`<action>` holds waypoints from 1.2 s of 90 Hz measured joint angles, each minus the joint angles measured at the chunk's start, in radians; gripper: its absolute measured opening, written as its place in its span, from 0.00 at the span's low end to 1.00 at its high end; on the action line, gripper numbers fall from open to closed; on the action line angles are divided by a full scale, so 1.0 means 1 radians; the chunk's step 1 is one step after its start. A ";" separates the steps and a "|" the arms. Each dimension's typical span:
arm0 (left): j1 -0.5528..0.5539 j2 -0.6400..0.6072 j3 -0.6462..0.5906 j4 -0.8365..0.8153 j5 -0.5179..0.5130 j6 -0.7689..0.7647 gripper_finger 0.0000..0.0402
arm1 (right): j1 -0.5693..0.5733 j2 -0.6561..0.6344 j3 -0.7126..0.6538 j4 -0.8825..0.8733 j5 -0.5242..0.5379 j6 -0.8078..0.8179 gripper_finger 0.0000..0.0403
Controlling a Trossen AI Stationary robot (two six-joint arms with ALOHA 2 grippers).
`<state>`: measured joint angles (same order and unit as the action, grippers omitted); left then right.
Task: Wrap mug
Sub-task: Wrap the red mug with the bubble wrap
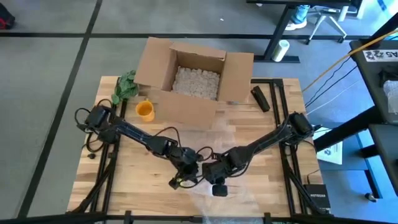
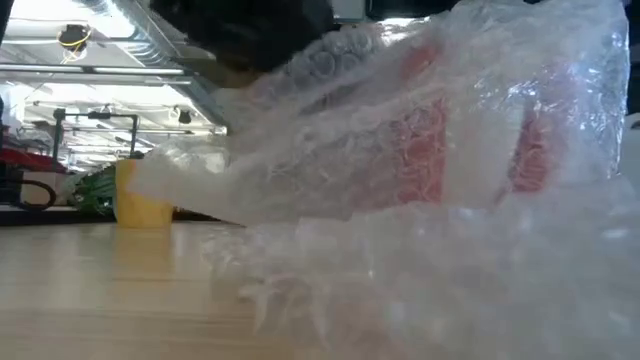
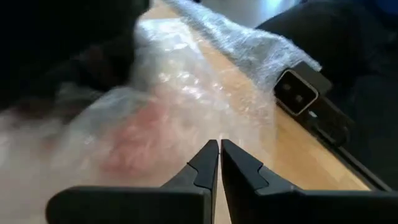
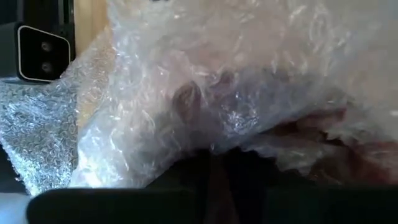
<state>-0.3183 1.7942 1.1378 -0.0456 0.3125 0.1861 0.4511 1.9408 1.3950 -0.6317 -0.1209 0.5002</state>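
the wooden worktop (image 1: 137,174) carries everything, and the open cardboard box (image 1: 196,78) of packing fill at its far edge serves as the landmark. on the side of the box away from the worktop's far edge, across most of the wood toward the near edge, lies a clear sheet of bubble wrap (image 1: 224,140). both dark arms converge on its near end. in the low view the wrap rises in a loose mound (image 2: 430,150) with red showing through it, which i judge to be the mug (image 2: 415,160), already partly covered; its handle and long axis cannot be made out through the plastic. a yellow cup (image 1: 145,110) stands just beside the box's left front corner, with a green leafy thing (image 1: 126,86) just beyond it at the box's left flap, and a dark bar (image 1: 260,98) lies by the box's right flap.

the left gripper (image 1: 186,169) has its fingers (image 3: 205,165) closed to a sliver with nothing between them, and the red bundle (image 3: 134,140) sits just ahead of the tips. the right gripper (image 1: 214,177) is pressed into the wrap (image 4: 249,81); whether its fingers are apart or together i cannot tell. both sit about equally near the bundle. the next fold likely depends on the left fingers parting to catch a loose edge.
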 joint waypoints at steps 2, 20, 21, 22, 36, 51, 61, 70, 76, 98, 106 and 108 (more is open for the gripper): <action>-0.002 -0.010 0.000 -0.020 -0.005 -0.005 0.00 | 0.000 0.000 0.000 0.001 0.003 0.000 0.11; -0.027 -0.058 -0.009 -0.157 -0.017 -0.137 0.00 | 0.000 0.001 0.000 0.003 0.006 -0.001 0.11; -0.030 -0.058 -0.012 -0.159 -0.018 -0.148 0.00 | 0.000 0.001 0.000 0.003 0.006 -0.001 0.11; -0.031 -0.058 -0.017 -0.160 -0.020 -0.156 0.01 | 0.000 0.001 0.000 0.003 0.006 -0.002 0.11; -0.056 -0.058 -0.092 -0.147 -0.025 -0.283 0.08 | 0.000 0.001 0.000 0.003 0.009 -0.001 0.11; -0.057 -0.058 -0.128 -0.129 -0.026 -0.416 0.22 | 0.000 0.001 -0.001 0.003 0.010 -0.001 0.11; -0.054 -0.058 -0.159 -0.047 -0.026 -0.449 0.32 | 0.000 0.001 -0.001 0.003 0.009 -0.001 0.11; -0.048 -0.058 -0.180 -0.054 -0.044 -0.495 0.39 | 0.000 0.001 -0.001 0.003 0.011 -0.001 0.11; -0.039 -0.058 -0.196 -0.091 -0.050 -0.522 0.43 | 0.000 0.001 -0.001 0.003 0.011 -0.001 0.11; -0.012 -0.057 -0.209 -0.103 -0.053 -0.546 0.55 | 0.000 0.001 -0.001 0.002 0.012 -0.001 0.11; -0.009 -0.057 -0.209 -0.074 -0.028 -0.540 0.56 | 0.000 0.001 -0.001 0.002 0.012 -0.001 0.11; -0.009 -0.057 -0.209 -0.067 -0.019 -0.540 0.56 | 0.000 0.001 -0.001 0.002 0.012 -0.001 0.11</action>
<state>-0.3276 1.7370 0.9291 -0.1126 0.2936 -0.3538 0.4511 1.9419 1.3941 -0.6296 -0.1093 0.4995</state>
